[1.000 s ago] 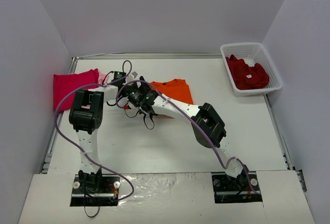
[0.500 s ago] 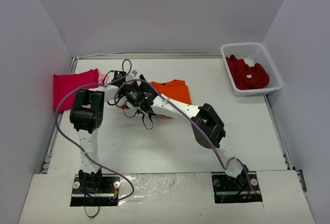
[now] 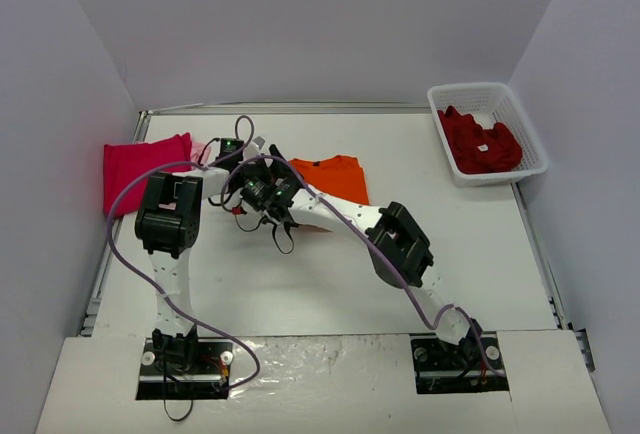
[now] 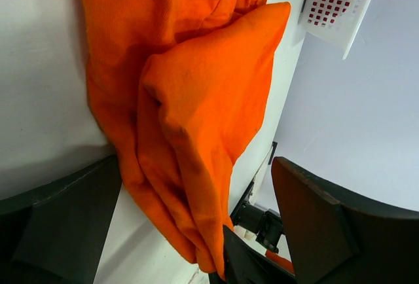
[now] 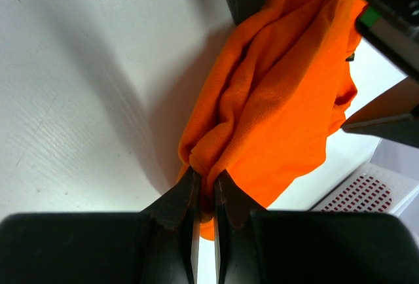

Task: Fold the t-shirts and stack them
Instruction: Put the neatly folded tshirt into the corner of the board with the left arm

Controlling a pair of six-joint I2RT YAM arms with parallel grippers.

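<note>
Orange t-shirt, clenched at its edge by right jaws, has shifted leftward between released left jaws; fold underway.

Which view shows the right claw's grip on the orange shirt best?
Right wrist: the right claw is shut on a fold of the orange shirt. The top view hides the grip behind the arms; the left wrist shows mostly bunched cloth.
</note>
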